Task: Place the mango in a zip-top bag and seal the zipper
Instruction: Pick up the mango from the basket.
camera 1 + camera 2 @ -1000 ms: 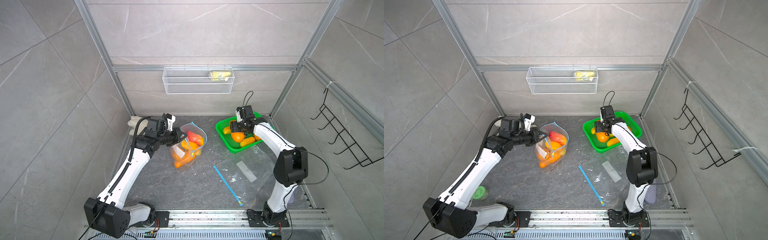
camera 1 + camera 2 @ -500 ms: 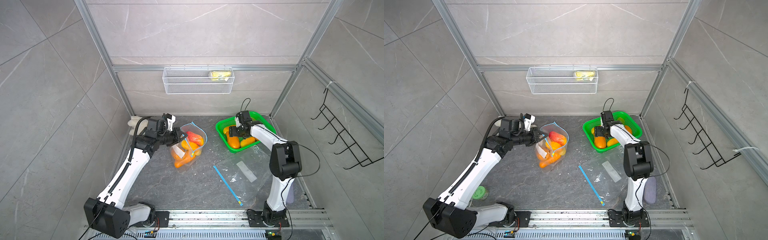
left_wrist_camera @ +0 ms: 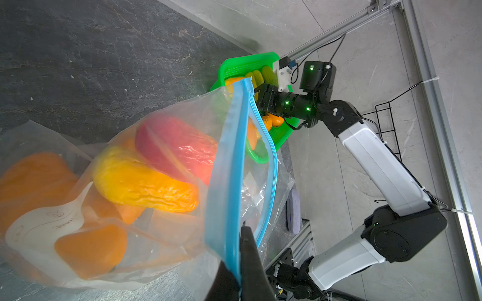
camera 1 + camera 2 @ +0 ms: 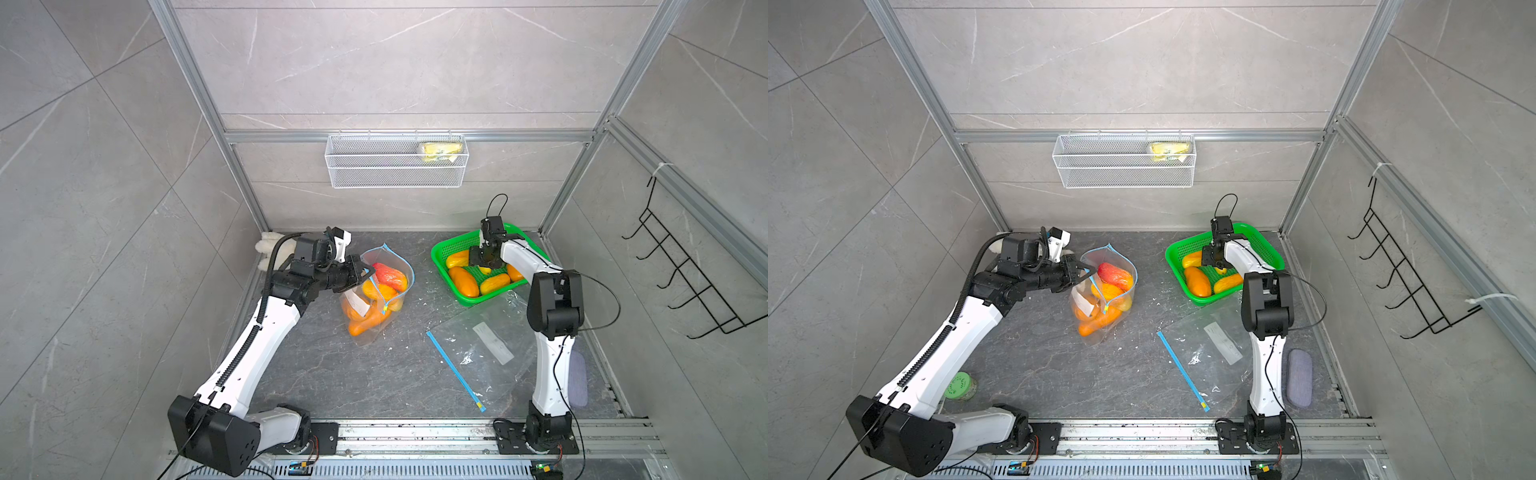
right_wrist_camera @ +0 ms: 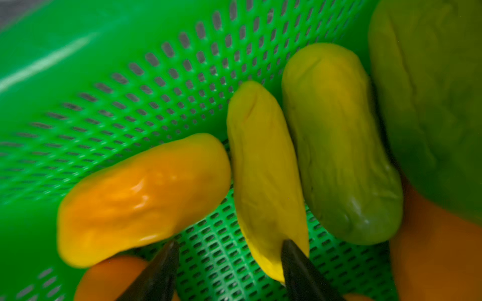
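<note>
A clear zip-top bag (image 4: 376,301) (image 4: 1105,301) with a blue zipper stands open at the floor's middle, holding several orange, yellow and red mangoes (image 3: 146,182). My left gripper (image 4: 365,272) (image 3: 238,242) is shut on the bag's zipper rim (image 3: 229,182), holding the mouth up. Several more mangoes (image 4: 463,281) lie in the green basket (image 4: 446,245) (image 4: 1177,249). My right gripper (image 4: 484,266) (image 5: 229,243) hangs open low inside it. One finger overlaps the end of a yellow mango (image 5: 263,166), and an orange mango (image 5: 140,192) lies by the other finger.
A second, empty zip-top bag (image 4: 486,345) lies flat in front of the basket. A grey case (image 4: 577,374) sits by the right arm's base and a green-lidded jar (image 4: 959,386) by the left arm. A wire basket (image 4: 395,166) hangs on the back wall, a hook rack (image 4: 685,282) on the right wall.
My right gripper has shifted over the basket and come down among the mangoes. The left arm and its bag have stayed put.
</note>
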You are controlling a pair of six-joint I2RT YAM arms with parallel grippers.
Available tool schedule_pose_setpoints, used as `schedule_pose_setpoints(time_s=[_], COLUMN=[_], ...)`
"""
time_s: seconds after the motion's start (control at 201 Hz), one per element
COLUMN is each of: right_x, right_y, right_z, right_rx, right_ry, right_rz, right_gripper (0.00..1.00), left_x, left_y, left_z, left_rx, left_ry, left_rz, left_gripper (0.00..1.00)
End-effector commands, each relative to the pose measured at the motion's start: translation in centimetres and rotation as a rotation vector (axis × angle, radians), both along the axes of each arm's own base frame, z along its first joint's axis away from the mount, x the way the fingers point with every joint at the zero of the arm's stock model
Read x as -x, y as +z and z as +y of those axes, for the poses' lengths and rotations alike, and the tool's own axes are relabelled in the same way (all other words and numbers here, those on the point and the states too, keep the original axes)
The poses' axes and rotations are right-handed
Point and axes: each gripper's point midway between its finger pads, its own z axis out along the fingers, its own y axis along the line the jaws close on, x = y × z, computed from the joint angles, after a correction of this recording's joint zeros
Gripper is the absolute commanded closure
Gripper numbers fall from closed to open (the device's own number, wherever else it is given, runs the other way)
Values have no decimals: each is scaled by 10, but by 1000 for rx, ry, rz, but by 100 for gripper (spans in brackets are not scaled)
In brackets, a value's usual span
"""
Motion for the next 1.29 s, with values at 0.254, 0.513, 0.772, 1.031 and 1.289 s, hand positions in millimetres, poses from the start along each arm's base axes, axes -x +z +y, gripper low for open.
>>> schedule_pose_setpoints(time_s=[0.254, 0.513, 0.772, 1.031, 1.289], right_x=[-3, -6, 13, 95, 184], right_y=[-16, -19, 92, 222, 256], right_z=[-26, -16, 0, 125, 266], right_rx=[156, 105, -26, -515, -700], right_ry=[-28, 1, 18, 399, 724], right_rz=[86, 96, -151, -477, -550], right_gripper=[35, 53, 81, 92, 91], left_x=[-2, -4, -5, -11, -12], left_y=[14, 16, 25, 29, 28], left_z=[0, 0, -3, -8, -11], left_rx=[-5, -3, 18, 61, 91], left_ry=[-15, -16, -19, -22, -23], left_rz=[-56, -56, -64, -71, -63], left_gripper=[98, 98, 98, 98, 98])
